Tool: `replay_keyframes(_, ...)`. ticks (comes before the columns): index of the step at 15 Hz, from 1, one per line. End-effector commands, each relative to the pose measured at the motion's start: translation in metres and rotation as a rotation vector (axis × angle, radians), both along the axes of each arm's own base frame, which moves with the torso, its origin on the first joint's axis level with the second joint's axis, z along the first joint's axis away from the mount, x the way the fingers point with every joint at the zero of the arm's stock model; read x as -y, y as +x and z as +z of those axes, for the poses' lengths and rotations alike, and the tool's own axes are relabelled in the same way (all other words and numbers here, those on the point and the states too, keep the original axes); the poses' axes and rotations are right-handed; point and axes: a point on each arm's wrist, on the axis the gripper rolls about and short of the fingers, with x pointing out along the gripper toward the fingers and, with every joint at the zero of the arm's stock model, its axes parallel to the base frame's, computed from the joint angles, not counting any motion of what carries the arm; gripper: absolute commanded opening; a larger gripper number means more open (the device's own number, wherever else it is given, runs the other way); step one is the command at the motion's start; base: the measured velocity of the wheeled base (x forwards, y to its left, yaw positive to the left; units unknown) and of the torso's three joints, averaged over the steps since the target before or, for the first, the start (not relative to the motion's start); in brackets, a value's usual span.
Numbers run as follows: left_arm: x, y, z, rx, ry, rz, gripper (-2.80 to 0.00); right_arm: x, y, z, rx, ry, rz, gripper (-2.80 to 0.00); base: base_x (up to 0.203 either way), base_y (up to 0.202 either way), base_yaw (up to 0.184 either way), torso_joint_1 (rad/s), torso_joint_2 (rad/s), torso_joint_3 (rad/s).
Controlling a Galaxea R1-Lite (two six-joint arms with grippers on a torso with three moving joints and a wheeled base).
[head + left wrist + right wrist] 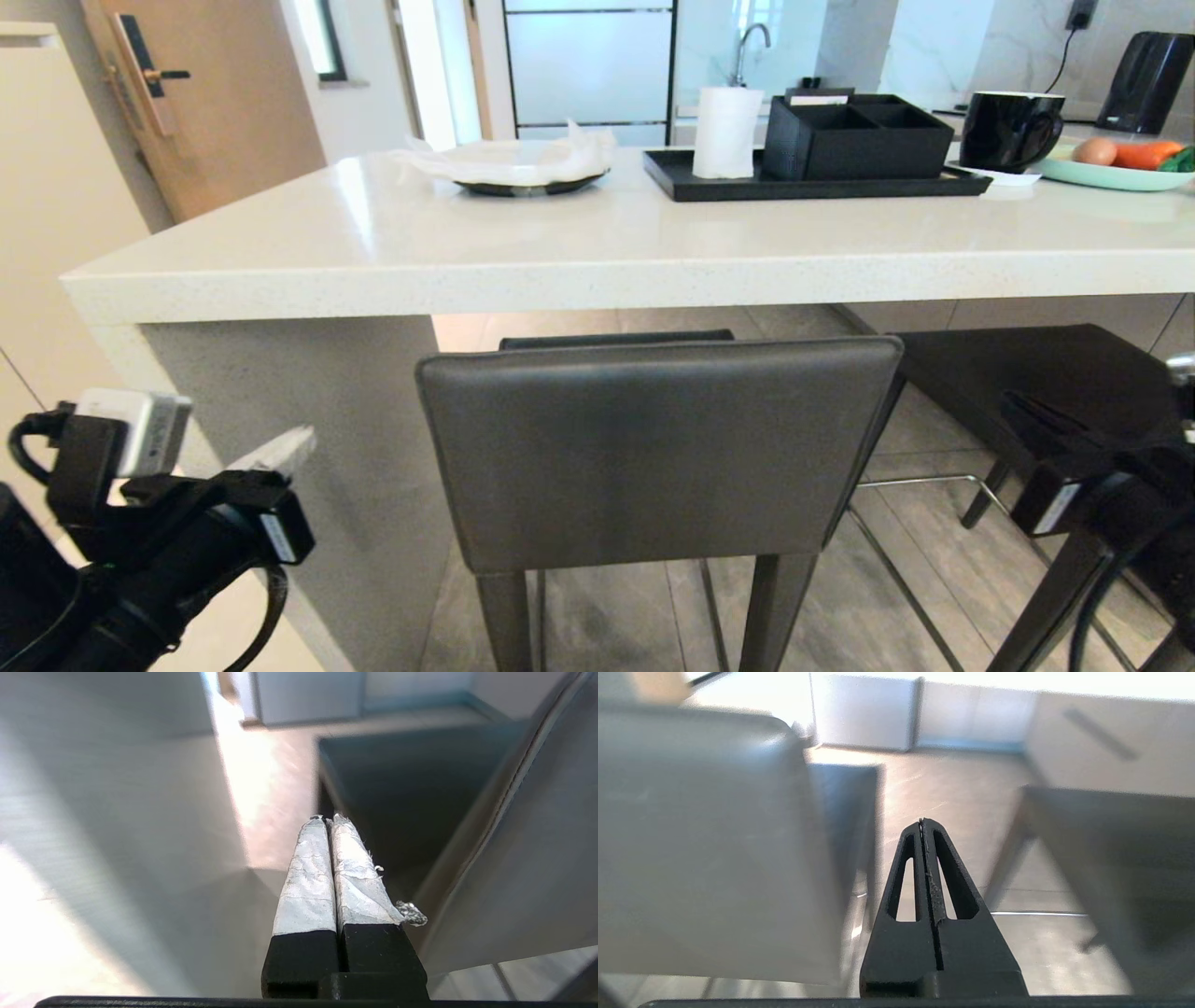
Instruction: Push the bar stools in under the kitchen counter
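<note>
One bar stool stands right in front of me, its grey leather backrest just short of the kitchen counter, its seat reaching under the white slab. A second bar stool sits to the right, its dark seat under the counter. My left gripper is low on the left, beside the backrest's left edge, its white-taped fingers shut on nothing. My right gripper is low on the right, between the two stools, black jaws shut and empty. Neither gripper touches the backrest.
The counter's grey side panel stands close to the left arm. On the counter are a plate with paper, a black tray with a paper roll and boxes, a black mug and a green plate of food. Thin metal footrests cross the tiled floor.
</note>
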Motion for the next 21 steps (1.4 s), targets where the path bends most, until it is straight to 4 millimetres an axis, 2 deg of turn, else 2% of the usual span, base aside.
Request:
replay_keyframes(1, -0.019, -0.037, 0.020, 0.122, -0.033, 0.031, -2.80, 0.029, -0.042, 0.025, 0.153, 0.051, -0.086, -2.80, 0.000, 0.000, 0.000, 0.000, 0.00, 0.000)
replay_keyframes(5, -0.046, -0.089, 0.029, 0.178, -0.031, 0.104, -2.80, 0.058, -0.109, 0.023, 0.230, 0.049, -0.213, -2.80, 0.000, 0.000, 0.000, 0.000, 0.00, 0.000)
replay_keyframes(8, -0.061, -0.124, 0.037, 0.238, -0.032, 0.212, -2.80, 0.068, -0.157, 0.010, 0.161, 0.015, -0.282, -2.80, 0.000, 0.000, 0.000, 0.000, 0.00, 0.000)
replay_keyframes(9, -0.063, -0.135, 0.039, 0.258, -0.032, 0.234, -2.80, 0.070, -0.167, 0.016, 0.168, 0.016, -0.312, -2.80, 0.000, 0.000, 0.000, 0.000, 0.00, 0.000)
replay_keyframes(12, -0.067, -0.171, 0.046, 0.237, -0.020, 0.273, -2.80, 0.072, -0.187, 0.051, 0.273, 0.011, -0.396, -2.80, 0.000, 0.000, 0.000, 0.000, 0.00, 0.000)
replay_keyframes(14, -0.068, -0.179, 0.050, 0.231, -0.027, 0.300, -2.80, 0.068, -0.192, 0.054, 0.268, -0.018, -0.465, -2.80, 0.000, 0.000, 0.000, 0.000, 0.00, 0.000)
replay_keyframes(19, -0.068, -0.176, 0.044, 0.223, -0.023, 0.324, -2.80, 0.065, -0.206, 0.030, 0.275, -0.039, -0.378, -2.80, 0.000, 0.000, 0.000, 0.000, 0.00, 0.000)
replay_keyframes(21, -0.065, -0.182, 0.039, 0.229, -0.003, 0.360, -2.80, 0.065, -0.215, 0.016, 0.253, -0.048, -0.350, -2.80, 0.000, 0.000, 0.000, 0.000, 0.00, 0.000)
